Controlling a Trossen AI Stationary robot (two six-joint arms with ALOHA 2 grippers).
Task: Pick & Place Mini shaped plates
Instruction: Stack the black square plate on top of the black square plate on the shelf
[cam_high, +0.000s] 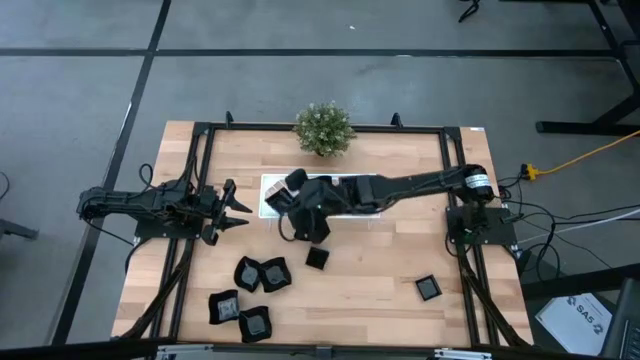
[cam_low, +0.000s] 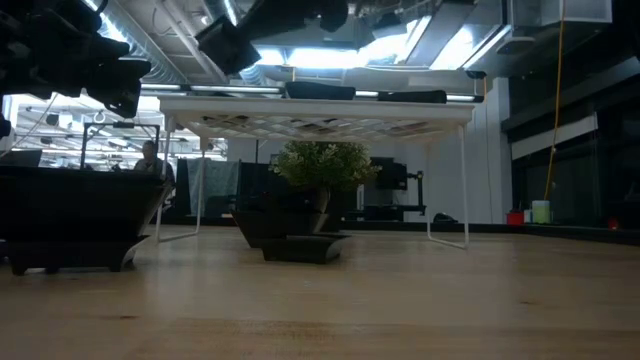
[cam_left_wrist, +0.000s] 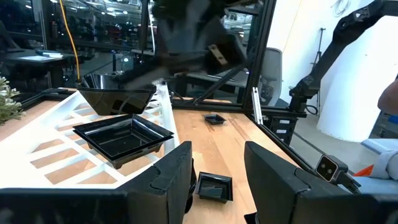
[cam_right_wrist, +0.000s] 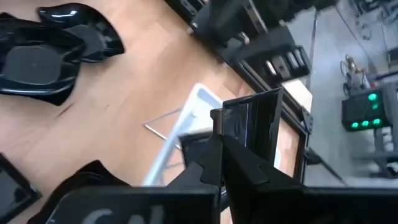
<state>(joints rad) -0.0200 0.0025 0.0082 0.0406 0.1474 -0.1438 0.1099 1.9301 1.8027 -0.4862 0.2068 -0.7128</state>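
A glossy black mini plate (cam_right_wrist: 252, 121) is seen clamped on edge between the shut fingers of the right pincer (cam_high: 300, 215), held over the left end of the white lattice tray (cam_high: 272, 196), where another plate (cam_left_wrist: 122, 135) already rests. The left pincer (cam_high: 238, 208) is held partly open and empty near the surface's left edge. Four plates (cam_high: 250, 295) are clustered by the near-left corner, possibly overlapping; a potted plant (cam_high: 323, 128) stands at the far edge
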